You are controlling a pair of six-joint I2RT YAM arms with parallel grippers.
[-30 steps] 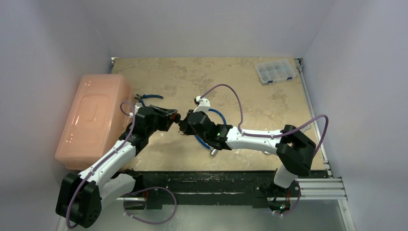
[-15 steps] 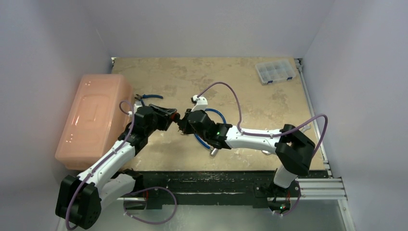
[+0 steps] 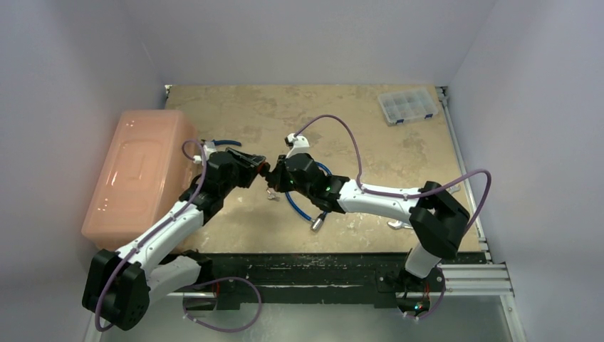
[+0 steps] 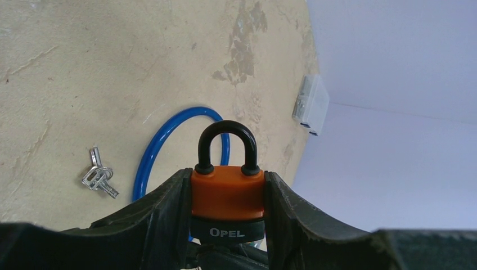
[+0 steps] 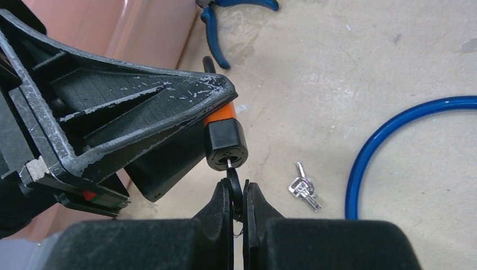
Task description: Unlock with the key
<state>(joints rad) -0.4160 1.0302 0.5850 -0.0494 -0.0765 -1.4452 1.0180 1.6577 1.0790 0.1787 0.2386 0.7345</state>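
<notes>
My left gripper (image 4: 228, 191) is shut on an orange padlock (image 4: 227, 192) with a black base marked OPEL and a black shackle, which is closed. It holds the padlock above the table mid-left (image 3: 264, 169). My right gripper (image 5: 237, 194) is shut on a black-headed key (image 5: 235, 184). The key's blade is in the keyhole on the padlock's black base (image 5: 226, 148). The two grippers meet tip to tip in the top view, the right gripper (image 3: 273, 176) just right of the padlock.
A bunch of spare silver keys (image 5: 303, 187) lies on the table under the grippers. A blue cable loop (image 5: 394, 140) lies to the right. Blue-handled pliers (image 5: 225, 22) lie beyond. A pink lidded box (image 3: 139, 174) stands at left, a clear organiser (image 3: 407, 106) at the far right.
Both grippers have shifted slightly away from the arm bases, still meeting tip to tip. The right wrist is still over the blue cable.
</notes>
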